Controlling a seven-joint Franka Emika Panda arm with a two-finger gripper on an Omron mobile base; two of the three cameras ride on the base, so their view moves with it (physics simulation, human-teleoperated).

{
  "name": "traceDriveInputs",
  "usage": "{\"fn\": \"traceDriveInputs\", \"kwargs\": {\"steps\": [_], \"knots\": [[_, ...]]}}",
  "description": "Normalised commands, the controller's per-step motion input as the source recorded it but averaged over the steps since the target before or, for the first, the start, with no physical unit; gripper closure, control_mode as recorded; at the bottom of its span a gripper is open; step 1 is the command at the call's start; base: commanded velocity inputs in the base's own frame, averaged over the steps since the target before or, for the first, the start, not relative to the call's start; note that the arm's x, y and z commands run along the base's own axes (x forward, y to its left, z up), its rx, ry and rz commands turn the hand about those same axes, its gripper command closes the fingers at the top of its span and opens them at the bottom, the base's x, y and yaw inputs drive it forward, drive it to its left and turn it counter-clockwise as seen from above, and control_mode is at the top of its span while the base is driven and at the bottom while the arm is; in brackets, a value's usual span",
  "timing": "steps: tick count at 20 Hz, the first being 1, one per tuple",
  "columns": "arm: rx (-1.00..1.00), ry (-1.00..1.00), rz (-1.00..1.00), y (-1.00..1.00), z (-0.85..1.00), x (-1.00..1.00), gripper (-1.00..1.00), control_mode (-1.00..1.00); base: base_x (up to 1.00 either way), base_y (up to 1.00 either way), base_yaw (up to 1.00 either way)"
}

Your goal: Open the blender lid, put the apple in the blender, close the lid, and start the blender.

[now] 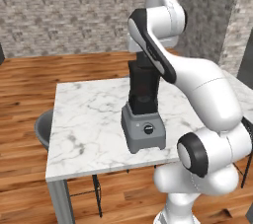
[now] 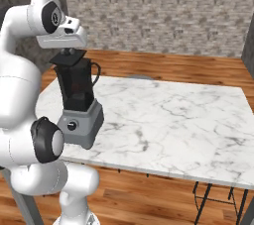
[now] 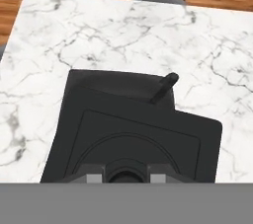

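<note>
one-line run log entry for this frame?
stage: closing lid | gripper: shut, at blender lid | lid: held just above blender jar | apple: red shape inside jar | dial: untouched

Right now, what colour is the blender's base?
Grey, with a black dial; the blender base shows best in the left base view.

The blender (image 1: 143, 114) stands on the surface (image 1: 89, 124), near its front edge. The blender lid (image 3: 143, 134) is held in the gripper just above the jar, turned slightly askew to it. The gripper (image 3: 127, 176) sits directly above the lid. A stool (image 1: 43, 129) stands beside the surface's left edge, partly tucked beneath it.
</note>
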Motion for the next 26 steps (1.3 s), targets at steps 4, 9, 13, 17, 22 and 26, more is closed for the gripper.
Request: {"fn": "traceDriveInputs", "kwargs": {"steps": [4, 9, 13, 17, 22, 26], "knots": [[0.00, 0.03, 0.04, 0.00, -0.04, 0.20, 1.00, -1.00, 0.00, 0.00, 0.00], [0.00, 0.04, 0.06, 0.00, -0.14, 0.04, 1.00, -1.00, 0.00, 0.00, 0.00], [0.00, 0.05, 0.07, 0.00, -0.14, 0.01, 1.00, -1.00, 0.00, 0.00, 0.00], [0.00, 0.00, 0.07, 0.00, -0.11, 0.05, 1.00, -1.00, 0.00, 0.00, 0.00], [0.00, 0.00, 0.08, 0.00, -0.12, 0.02, 1.00, -1.00, 0.00, 0.00, 0.00], [0.00, 0.01, 0.08, 0.00, -0.14, 0.05, 1.00, -1.00, 0.00, 0.00, 0.00]]}}
